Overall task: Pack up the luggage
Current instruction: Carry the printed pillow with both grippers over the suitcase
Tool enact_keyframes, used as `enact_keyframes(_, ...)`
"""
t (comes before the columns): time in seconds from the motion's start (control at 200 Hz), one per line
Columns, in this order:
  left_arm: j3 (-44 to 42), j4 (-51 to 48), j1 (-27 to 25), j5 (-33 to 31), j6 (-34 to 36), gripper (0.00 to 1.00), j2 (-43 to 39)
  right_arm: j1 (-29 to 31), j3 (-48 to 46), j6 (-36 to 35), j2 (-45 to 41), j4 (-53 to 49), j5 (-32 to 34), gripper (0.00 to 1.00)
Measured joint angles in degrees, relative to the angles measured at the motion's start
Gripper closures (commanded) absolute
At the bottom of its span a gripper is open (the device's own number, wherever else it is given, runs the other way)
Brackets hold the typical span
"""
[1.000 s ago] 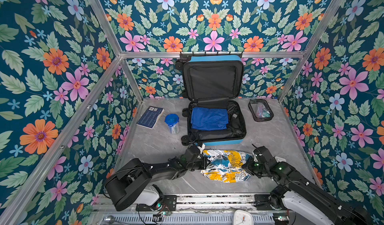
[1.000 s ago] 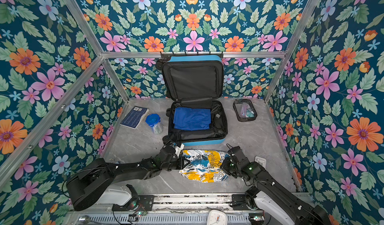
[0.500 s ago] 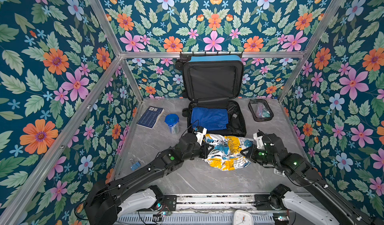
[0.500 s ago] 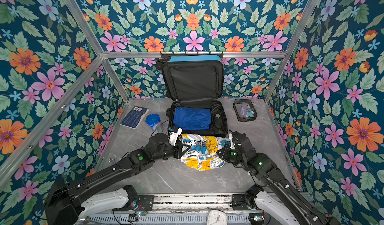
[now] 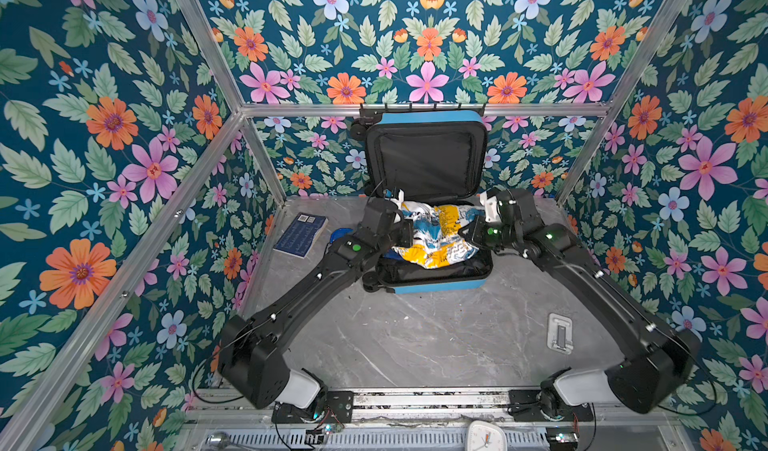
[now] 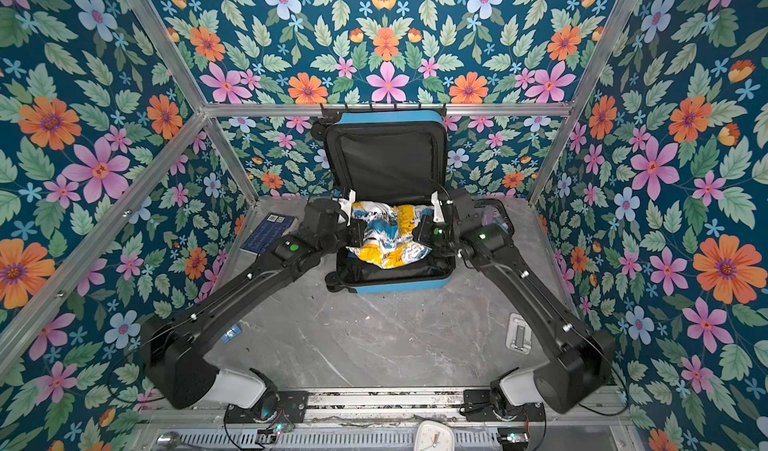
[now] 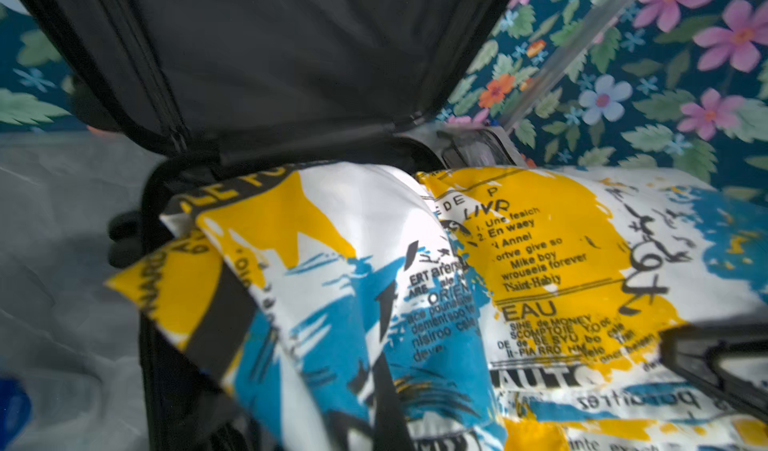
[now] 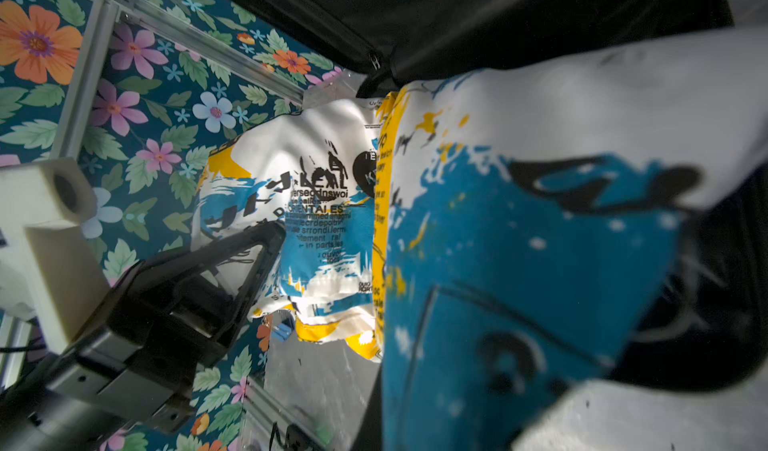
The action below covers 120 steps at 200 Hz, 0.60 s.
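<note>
- Reaching with the left arm (image 5: 316,282) from the near-left base toward the far middle, wrist turned rightward.
- Pinching the left edge of the printed cloth (image 5: 436,237) with the left gripper (image 5: 405,232), jaws closed tight.
- Reaching with the right arm (image 5: 602,278) from the near-right base, wrist turned leftward.
- Pinching the cloth's right edge with the right gripper (image 5: 467,235), jaws closed tight.
- Facing each other, apart.

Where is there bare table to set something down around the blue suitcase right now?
The widest bare tabletop runs from the luggage to the front rail; only a metal plate sits at its right. Crowded: the luggage's lower half, filled by the printed cloth held by left gripper and right gripper, and the strip left of it with the book.
</note>
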Motion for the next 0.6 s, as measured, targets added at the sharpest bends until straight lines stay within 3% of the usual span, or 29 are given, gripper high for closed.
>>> enact_keyframes(0.255,8.48,-0.07,4.96,1.09,4.0,1.0,12.98,-3.61,14.49,-2.21,20.52,0.42,-4.0,1.0)
enact_keyframes(0.44,10.21,-0.11,7.61,2.58,4.37,1.0,19.39,-4.31,22.38,-3.69,30.16,-1.09,-5.62,1.0)
enact_keyframes(0.6,11.08,-0.24,8.96,4.09,4.37,1.0,22.86,-4.92,23.71,-4.33,34.23,-3.28,-6.1,1.0)
